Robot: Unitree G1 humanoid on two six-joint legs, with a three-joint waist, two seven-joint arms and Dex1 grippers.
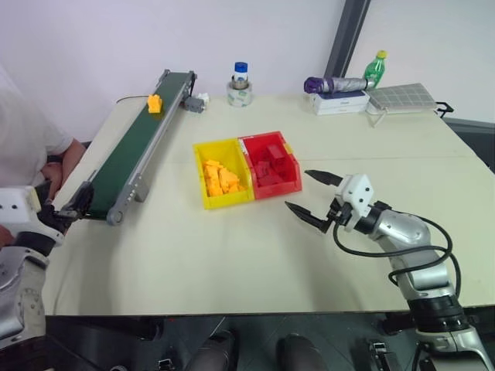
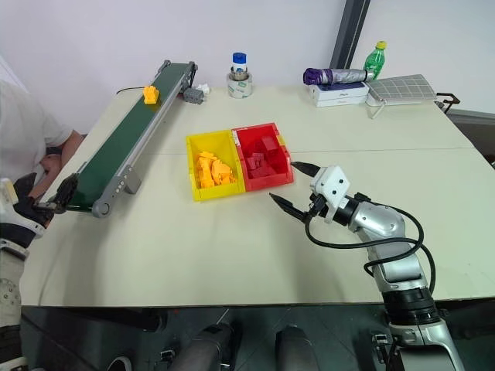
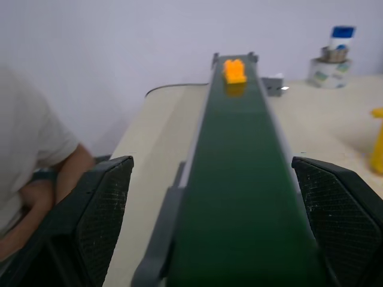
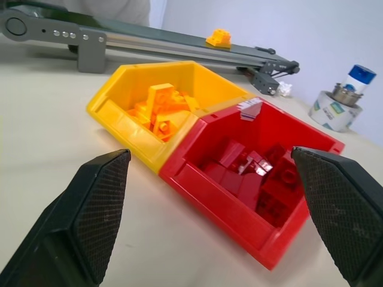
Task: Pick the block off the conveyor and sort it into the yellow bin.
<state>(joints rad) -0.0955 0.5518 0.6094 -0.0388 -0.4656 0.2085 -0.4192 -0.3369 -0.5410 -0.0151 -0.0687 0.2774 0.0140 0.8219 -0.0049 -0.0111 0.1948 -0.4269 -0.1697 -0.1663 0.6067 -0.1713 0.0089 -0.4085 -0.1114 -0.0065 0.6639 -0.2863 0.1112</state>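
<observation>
My left pincer [image 3: 209, 227] waits with its jaws wide apart, straddling the near end of the long dark green belt conveyor [image 1: 135, 147]. The small yellow-orange plastic brick [image 1: 155, 103] sits at the belt's far end. I hold centred until it arrives between my fingers, then close squarely. The bright yellow plastic bin [image 1: 203, 193] lies to the right. My right pincer [image 1: 313, 199] hangs open and empty beside the red bin [image 1: 290, 166].

2 head views look down; wrist views share the conveyor [image 3: 239, 179], yellow bin [image 4: 137, 89].
</observation>
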